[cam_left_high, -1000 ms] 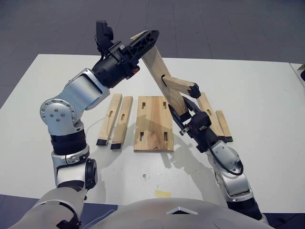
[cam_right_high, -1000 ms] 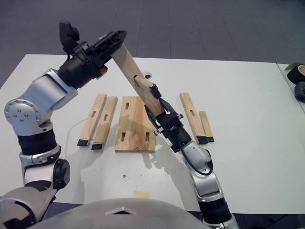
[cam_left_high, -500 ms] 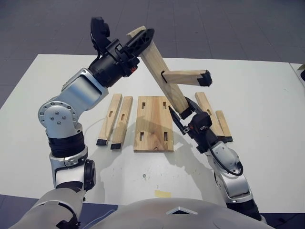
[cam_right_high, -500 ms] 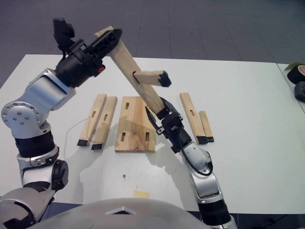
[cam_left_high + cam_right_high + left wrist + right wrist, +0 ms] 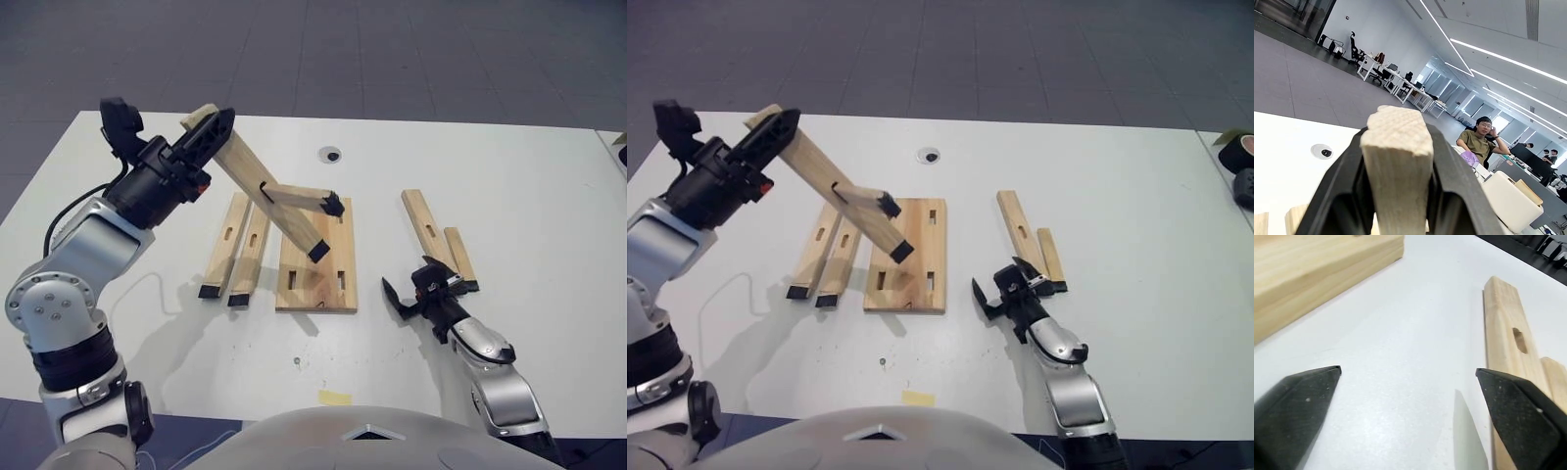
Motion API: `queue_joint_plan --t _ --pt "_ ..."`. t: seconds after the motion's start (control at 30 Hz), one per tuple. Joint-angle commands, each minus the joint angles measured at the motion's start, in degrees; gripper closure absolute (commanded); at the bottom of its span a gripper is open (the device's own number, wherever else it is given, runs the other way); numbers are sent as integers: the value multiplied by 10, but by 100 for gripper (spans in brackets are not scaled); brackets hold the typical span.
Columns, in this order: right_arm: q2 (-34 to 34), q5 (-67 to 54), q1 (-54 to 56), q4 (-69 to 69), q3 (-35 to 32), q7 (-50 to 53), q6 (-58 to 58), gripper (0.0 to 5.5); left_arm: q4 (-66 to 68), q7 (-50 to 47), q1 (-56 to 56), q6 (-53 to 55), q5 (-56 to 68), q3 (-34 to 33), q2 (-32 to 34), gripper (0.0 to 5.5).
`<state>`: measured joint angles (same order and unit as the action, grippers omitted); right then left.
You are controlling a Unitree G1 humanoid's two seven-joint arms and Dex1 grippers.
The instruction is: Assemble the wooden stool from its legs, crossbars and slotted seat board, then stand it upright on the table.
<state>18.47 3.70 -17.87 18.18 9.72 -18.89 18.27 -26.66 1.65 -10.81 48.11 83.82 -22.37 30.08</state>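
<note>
The left gripper's (image 5: 210, 130) fingers (image 5: 1337, 196) are clamped on the square top end of the held leg (image 5: 263, 189), one black finger against each side. It is pale, bare wood with a black cap on its foot. It slopes down from the gripper, above the worktop's (image 5: 529, 176) left part, and its foot hangs over the seat (image 5: 315, 294), about at the seat's middle. A crossbar (image 5: 300, 197) is plugged into its slot about halfway down and sticks out sideways, ending in a dark tip over the seat's far edge.

The right gripper (image 5: 408, 282) has its fingers spread wide with nothing between them. It is low over the bare worktop, between the seat's right edge and the right leg (image 5: 428, 227).

The seat lies flat at the middle of the worktop, a pale board with four small slots. The two left legs (image 5: 236, 245) lie side by side just beside its left edge, slots up and black feet toward the near edge. The right leg lies to the seat's right, with a short bar (image 5: 458, 257) touching its outer side.

Bare surface runs from the short bar to the right edge, along the far edge around a small round fitting (image 5: 330, 154), and along the near edge, where a yellow tape strip (image 5: 333, 398) sits.
</note>
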Motion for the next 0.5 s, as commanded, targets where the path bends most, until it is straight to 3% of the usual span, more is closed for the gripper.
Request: queue_joint_plan --t 0.03,0.27,0.5 --pt "-7 -17 28 4 45 -42 8 10 -17 8 38 -4 -54 4 26 445" --pt "-22 -13 22 3 61 -29 1 10 -9 47 40 -27 -173 28 47 445" --pt "-9 -25 -23 21 30 -22 -7 10 -35 9 68 -53 -201 18 3 445"
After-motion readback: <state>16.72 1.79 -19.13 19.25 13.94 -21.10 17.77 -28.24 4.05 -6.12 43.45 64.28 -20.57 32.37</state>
